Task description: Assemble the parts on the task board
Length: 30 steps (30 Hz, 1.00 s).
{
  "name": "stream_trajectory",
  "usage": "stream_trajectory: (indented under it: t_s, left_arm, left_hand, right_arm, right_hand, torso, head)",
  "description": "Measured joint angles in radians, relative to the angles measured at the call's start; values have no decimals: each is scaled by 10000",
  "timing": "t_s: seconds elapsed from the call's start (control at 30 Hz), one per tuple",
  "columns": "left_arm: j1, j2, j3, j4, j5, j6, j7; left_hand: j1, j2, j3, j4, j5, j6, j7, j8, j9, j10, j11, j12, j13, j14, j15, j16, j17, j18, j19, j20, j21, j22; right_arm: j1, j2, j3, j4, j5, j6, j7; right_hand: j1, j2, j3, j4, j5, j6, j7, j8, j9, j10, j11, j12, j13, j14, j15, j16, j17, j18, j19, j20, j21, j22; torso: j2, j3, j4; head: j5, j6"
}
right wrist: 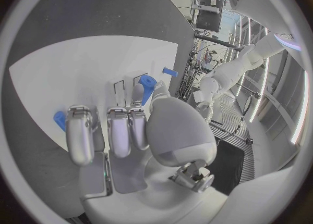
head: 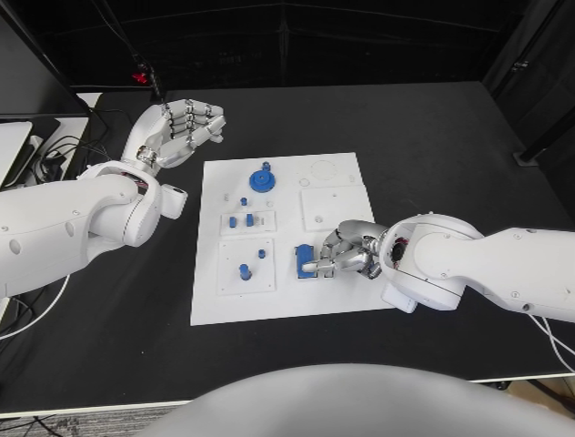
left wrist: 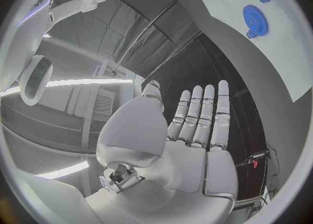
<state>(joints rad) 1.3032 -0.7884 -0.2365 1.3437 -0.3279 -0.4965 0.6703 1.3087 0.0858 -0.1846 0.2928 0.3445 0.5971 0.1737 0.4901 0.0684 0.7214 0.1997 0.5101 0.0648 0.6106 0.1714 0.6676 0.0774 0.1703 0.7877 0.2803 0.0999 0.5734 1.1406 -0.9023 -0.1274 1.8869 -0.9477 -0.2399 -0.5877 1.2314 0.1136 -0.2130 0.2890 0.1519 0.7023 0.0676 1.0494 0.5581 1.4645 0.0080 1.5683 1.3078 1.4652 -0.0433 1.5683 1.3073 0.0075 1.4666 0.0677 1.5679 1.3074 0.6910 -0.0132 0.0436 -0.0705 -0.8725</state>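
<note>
Black worktop (head: 418, 137), matte, with dark curtain-like walls behind it. Cables and a pale device sit off the worktop's far left corner.

White task board (head: 327, 300) lies flat at the worktop's centre, long side running away from the robot. On it: a blue gear (head: 261, 178) near the far left part, small blue pegs (head: 243, 219) standing in a raised white square below the gear, two more blue pegs (head: 245, 270) in the next square nearer the robot. A plain white square plate (head: 327, 199) sits on the board's right half.

Right robot hand (head: 346, 250) rests low over the board's near right part, fingers curled down around a blue block (head: 304, 262). Right wrist view shows the fingertips (right wrist: 138, 92) against the blue block (right wrist: 147, 87), thumb side close to it; it appears to grip the piece, though the contact is partly hidden. A second blue bit (right wrist: 59, 119) shows beside the outer finger.

Left robot hand (head: 183, 126) is raised off the board's far left corner, over bare worktop, palm sideways. Left wrist view shows its fingers (left wrist: 205, 114) straight and together, holding nothing; blue gear (left wrist: 255, 20) well apart from it.
</note>
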Motion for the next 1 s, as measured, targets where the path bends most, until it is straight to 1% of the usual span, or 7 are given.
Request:
stream_trajectory:
  t_s: [0.2, 0.27, 0.43, 0.53, 0.67, 0.83, 1.0]
  left_arm:
    - [-1, -2, 0, 1, 0, 1, -2]
    - [-1, -1, 0, 1, 0, 1, -2]
    - [-1, 0, 0, 1, 0, 2, -3]
    - [-1, 1, 0, 1, 0, 2, -4]
    - [-2, 2, 0, -1, 0, 3, -5]
    - [-2, 2, 0, -4, 0, 5, -5]
    - [-3, 4, 0, -8, 0, 6, -6]
  left_hand:
    - [0, 0, 0, 0, 0, 0, 0, 0, 0, 0, 0, 0, 0, 0, 0, 0, 0, 1, 0, 0, 0, 0]
    - [0, 0, 0, 0, 0, 0, 0, 0, 0, 0, 0, 0, 0, 0, 0, 0, 0, 1, 0, 0, 0, 0]
    - [0, 0, 0, 0, 0, 0, 0, 0, 0, 0, 0, 0, 0, 0, 0, 0, 0, 1, 0, 0, 0, 1]
    - [0, 0, 0, 0, 0, 0, 0, 0, 0, 0, 0, 0, 0, 0, 0, 0, 1, 0, 0, 0, 0, 1]
    - [0, 0, 0, 0, 0, 0, 0, 0, 0, 0, 0, 0, 0, 0, 0, 0, 1, 1, 0, 0, 0, 1]
    - [0, 0, 0, 0, 0, 0, 0, 0, 0, 0, 0, 0, 0, 0, 0, 0, 1, 1, 0, 0, 0, 1]
    - [0, 0, 0, 0, 0, 0, 0, 0, 0, 0, 0, 0, 0, 0, 0, 0, 1, 0, 0, 0, 0, 1]
  right_arm:
    - [-1, 133, 0, -133, -61, 33, -38]
    - [-1, 156, 0, -158, -71, 41, -40]
    - [13, 207, 13, -180, -83, 61, -21]
    - [16, 227, 15, -193, -90, 76, -7]
    - [-3, 233, -5, -236, -104, 102, -32]
    - [-5, 226, -4, -237, -128, 125, -59]
    - [-3, 217, -3, -220, -141, 158, -76]
  right_hand:
    - [216, 213, 0, 0, 321, -33, -33, 39, 147, 23, -47, 2, 24, 36, -36, 0, 0, -2, 1, 0, 0, 0]
    - [330, 319, 84, -28, 545, -52, -111, 39, 192, -11, -82, 10, 38, -1, -72, 0, 0, -2, -13, -56, 0, 0]
    - [719, 370, 201, -63, 988, -46, -120, -12, 266, 24, -119, 80, 41, 36, -108, 0, 0, -2, 2, -72, 0, 0]
    - [1073, 404, 318, -116, 1397, -82, -155, -77, 314, 36, -138, 98, 70, 1, -140, 0, 0, -2, -32, -106, 0, 0]
    - [1218, 394, 332, -125, 1473, -82, -155, -77, 340, 2, -170, 96, 70, 0, -139, 0, 0, -3, 3, -141, 0, 0]
    - [1512, 235, 344, -114, 1610, -82, -155, -159, 379, 2, -169, 84, 91, 0, -137, 0, 0, -2, 3, -141, 0, 0]
    - [1689, 183, 390, -160, 1670, -82, -155, -193, 396, 0, -167, 79, 99, 0, -136, 0, 7, -2, 2, -140, 0, 0]
  torso:
    - [1, 0, 0]
    - [0, 0, 0]
    - [1, -2, -1]
    - [1, -2, -3]
    - [1, -1, -7]
    - [1, -1, -12]
    - [1, -2, -13]
  head:
    - [7, 0]
    - [9, 0]
    - [15, 0]
    - [8, 0]
    - [1, 0]
    - [-2, 0]
    - [-15, 0]
